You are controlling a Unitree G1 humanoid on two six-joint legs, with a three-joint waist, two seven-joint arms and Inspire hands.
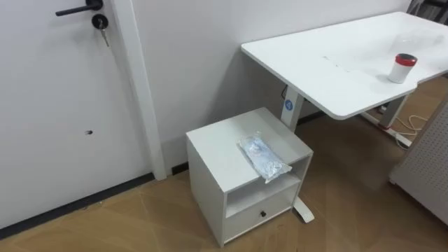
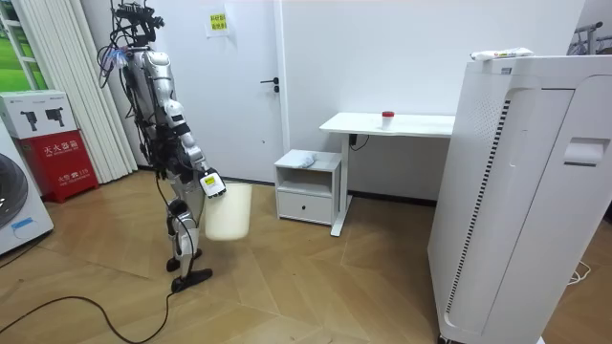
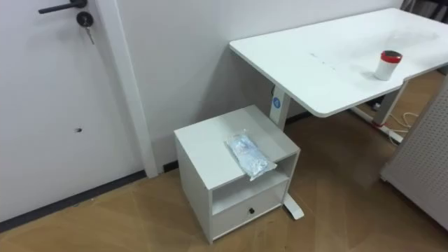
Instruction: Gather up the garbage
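Observation:
A crumpled clear plastic bag [image 1: 264, 157] lies on the front right part of the top of a low white cabinet [image 1: 217, 150], its end hanging slightly over the front edge. In the room view the same bag [image 2: 303, 159] is a pale lump on the cabinet [image 2: 308, 186]. A small white can with a red lid [image 1: 402, 68] stands upright on the white desk [image 1: 336, 63] to the right. I stand a couple of steps from the cabinet, facing it. My right hand [image 2: 208, 182] hangs low and holds a white bin [image 2: 229, 212] by the rim, off the floor.
A white door with a black handle and key [image 1: 100, 22] fills the wall to the left. The desk's leg [image 1: 292, 112] stands right beside the cabinet. A tall white appliance [image 2: 516, 191] stands at the right, its perforated side [image 1: 427, 164] near. A power strip [image 1: 402, 137] lies under the desk.

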